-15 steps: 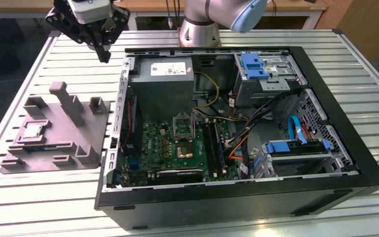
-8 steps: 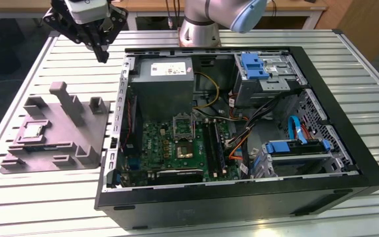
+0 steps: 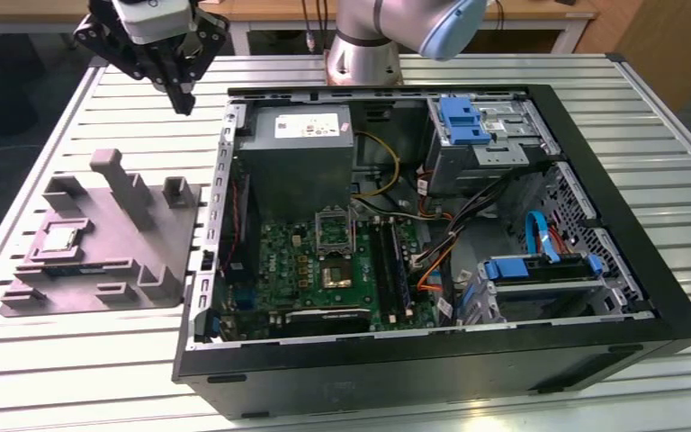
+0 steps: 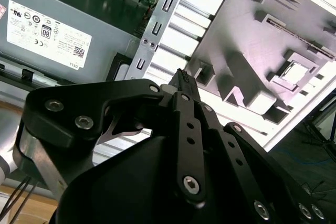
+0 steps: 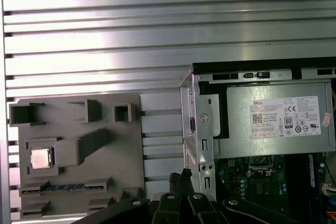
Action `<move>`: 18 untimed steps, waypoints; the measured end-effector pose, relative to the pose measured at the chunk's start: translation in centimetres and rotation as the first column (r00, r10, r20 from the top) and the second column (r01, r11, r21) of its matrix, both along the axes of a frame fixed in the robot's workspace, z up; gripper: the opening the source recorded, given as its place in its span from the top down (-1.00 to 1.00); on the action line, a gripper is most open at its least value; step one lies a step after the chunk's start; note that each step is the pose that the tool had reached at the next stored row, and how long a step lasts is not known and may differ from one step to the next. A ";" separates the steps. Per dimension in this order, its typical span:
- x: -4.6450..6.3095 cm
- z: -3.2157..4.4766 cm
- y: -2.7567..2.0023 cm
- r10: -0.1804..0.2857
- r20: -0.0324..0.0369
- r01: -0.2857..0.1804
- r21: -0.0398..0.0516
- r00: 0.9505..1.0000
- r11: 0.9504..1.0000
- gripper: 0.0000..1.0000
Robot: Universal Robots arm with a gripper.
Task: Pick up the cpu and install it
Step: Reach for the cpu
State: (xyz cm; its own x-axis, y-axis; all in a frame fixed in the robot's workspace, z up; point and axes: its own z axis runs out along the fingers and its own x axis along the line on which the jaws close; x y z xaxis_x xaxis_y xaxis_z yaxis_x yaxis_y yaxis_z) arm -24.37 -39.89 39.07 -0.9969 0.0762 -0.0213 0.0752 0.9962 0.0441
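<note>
1. We're at the approach stage, by my reading. The gripper hangs above the table, just off the far left corner of the case in the exterior view. It is high and touching nothing.
2. In both wrist views the black fingers are drawn together to a narrow tip with nothing between them.
3. The cpu sits flat in a square pocket of the tray on the exterior view's left. That puts it nearer the camera than the gripper and well apart from it, so it is not yet picked.
4. In the first wrist view the cpu is a small silvery square with a bright, smooth metal top and a slightly darker rim.
5. The tray is matte grey moulded plastic with upright posts and slots. One tall post stands just beside the pocket.
6. I'd judge the pick calls for the fingers to spread, come straight down over the pocket clear of that post, and close on the chip's thin edges. The flat, slick top offers no grip.
7. The socket waits on the green board inside the case. It's dark, with a shiny metal frame, and well apart from the chip.
8. The table is ribbed aluminium, slats running left to right.
</note>
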 end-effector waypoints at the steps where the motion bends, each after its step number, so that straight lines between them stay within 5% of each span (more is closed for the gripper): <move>1: 0.0 0.00 0.00 0.000 0.000 0.000 0.000 1.000 1.000 0.79; 18: -0.5 -0.02 0.00 0.000 0.000 0.000 0.000 1.000 1.000 0.79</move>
State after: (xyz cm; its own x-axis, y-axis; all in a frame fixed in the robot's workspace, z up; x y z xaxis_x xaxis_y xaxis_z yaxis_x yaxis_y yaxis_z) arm -24.86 -39.89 39.05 -0.9969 0.0762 -0.0210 0.0752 0.9962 0.0441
